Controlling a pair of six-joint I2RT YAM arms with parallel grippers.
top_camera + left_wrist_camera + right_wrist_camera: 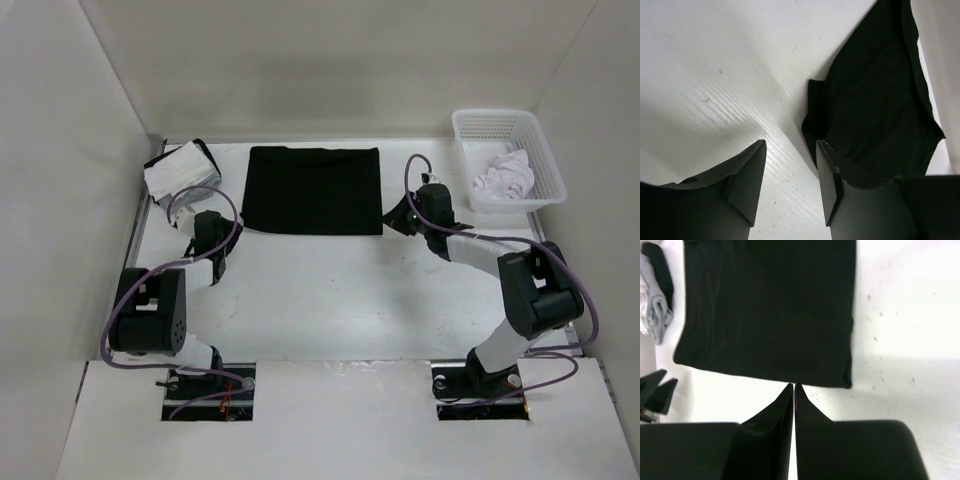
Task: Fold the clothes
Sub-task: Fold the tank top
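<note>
Closest to us in the overhead view, the two arms rise from their bases and reach out over the white worktop (330, 300). The left end effector (790, 144) hangs low with its fingers spread and only bare worktop between them. The right end effector (793, 386) has its fingers pressed together, and we see no cloth caught between them (the tips meet in a thin line right at the hem).

Just past both lies the black garment (313, 190), flat on the far middle of the worktop as a tidy rectangle, its long axis running left to right. It sits between the two arms. From the left end effector it lies ahead and to the right, its near-left corner just beside one finger. From the right end effector it lies ahead, its near edge at the fingertips, close to the near-right corner. We judge the right arm the nearer of the two, though neither holds anything. Any further fold would, we think, start from these two near corners.

Farther still, a white-and-grey cloth stack (180, 170) rests at the far left, and a white basket (545, 165) at the far right holds a pale garment (503, 177).

We can read no brand, label or writing on anything in view
</note>
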